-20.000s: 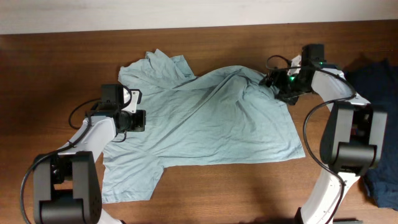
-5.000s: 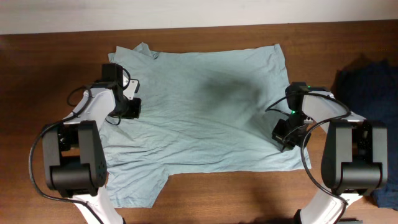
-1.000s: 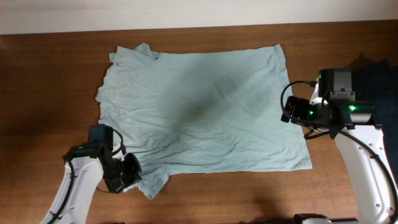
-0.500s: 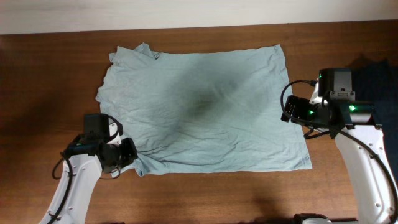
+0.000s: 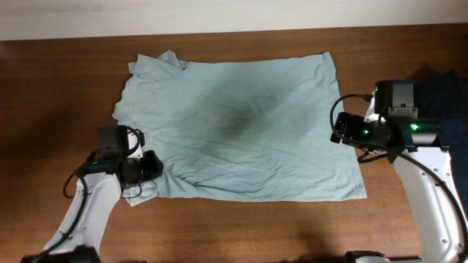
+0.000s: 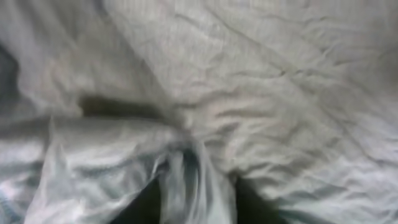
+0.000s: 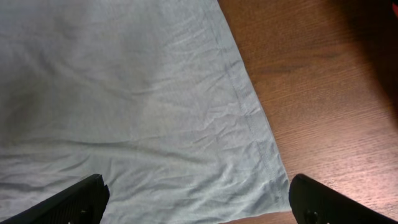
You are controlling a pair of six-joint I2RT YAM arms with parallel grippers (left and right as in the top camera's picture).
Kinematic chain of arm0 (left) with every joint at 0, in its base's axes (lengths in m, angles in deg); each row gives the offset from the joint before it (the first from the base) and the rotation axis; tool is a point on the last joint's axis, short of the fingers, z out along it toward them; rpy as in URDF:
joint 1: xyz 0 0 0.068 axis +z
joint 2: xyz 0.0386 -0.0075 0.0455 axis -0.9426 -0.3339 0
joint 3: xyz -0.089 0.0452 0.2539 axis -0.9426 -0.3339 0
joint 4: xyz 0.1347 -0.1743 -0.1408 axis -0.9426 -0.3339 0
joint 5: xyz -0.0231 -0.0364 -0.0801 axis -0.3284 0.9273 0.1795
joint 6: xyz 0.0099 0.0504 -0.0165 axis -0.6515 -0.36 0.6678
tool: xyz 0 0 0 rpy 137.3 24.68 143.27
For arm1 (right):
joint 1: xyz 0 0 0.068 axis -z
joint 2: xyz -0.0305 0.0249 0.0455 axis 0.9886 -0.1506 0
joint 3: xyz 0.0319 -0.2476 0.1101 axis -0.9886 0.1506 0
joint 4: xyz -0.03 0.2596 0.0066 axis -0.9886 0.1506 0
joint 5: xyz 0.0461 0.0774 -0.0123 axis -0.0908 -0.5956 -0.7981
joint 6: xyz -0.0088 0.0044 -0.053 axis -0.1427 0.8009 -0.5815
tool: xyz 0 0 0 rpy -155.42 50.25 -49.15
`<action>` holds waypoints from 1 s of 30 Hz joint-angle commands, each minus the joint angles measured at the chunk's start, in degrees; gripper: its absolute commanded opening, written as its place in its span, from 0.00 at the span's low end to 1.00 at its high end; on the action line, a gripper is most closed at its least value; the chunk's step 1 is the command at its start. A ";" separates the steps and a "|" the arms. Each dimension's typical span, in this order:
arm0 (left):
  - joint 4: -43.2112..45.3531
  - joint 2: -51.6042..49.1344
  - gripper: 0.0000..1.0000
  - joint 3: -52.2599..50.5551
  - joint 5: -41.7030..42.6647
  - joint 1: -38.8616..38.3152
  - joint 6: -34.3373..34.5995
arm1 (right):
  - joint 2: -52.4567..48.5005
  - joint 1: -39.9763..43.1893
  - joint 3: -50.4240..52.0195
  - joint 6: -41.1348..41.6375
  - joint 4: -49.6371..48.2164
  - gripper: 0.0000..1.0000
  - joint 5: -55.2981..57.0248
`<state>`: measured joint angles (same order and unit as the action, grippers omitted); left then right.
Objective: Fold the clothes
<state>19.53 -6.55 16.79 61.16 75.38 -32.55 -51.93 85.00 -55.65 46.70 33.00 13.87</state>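
From above, the pale T-shirt (image 5: 234, 124) lies spread flat across the middle of the brown table (image 5: 58, 88), one sleeve crumpled at its top-left corner. My left gripper (image 5: 150, 169) sits on the shirt's near-left corner, where the cloth is rucked into a small heap. That view shows where I am but not how my jaws stand. My left wrist camera fills this in only partly: it is close and blurred, all wrinkled cloth, with a ridge of fabric rising between my two dark fingers (image 6: 146, 208). They stand somewhat apart, but I cannot tell whether they pinch that ridge or merely straddle it. My right gripper (image 5: 342, 131) hovers at the shirt's right edge, about halfway along. Its own camera shows what the overhead cannot — both fingers spread to the far sides of the frame, wide open and holding nothing, with the stitched edge running down between them and bare wood to its right. A dark garment (image 5: 446, 80) lies at the table's right end, apart from the shirt.
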 commanded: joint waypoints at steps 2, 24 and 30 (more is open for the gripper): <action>2.67 -3.41 0.50 2.64 -0.22 -0.11 -3.41 | -0.09 0.15 -0.42 -0.15 -0.15 0.98 0.48; -15.12 -4.00 0.48 1.29 2.19 -0.39 1.18 | -0.09 0.15 -0.42 -0.15 -0.15 0.98 0.50; -11.85 -4.87 0.01 1.20 5.97 -0.52 1.79 | -0.09 0.15 -0.42 -0.15 -0.15 0.97 0.50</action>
<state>6.46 -10.99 18.41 63.26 75.34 -31.10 -51.93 85.00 -55.65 46.68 33.05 13.87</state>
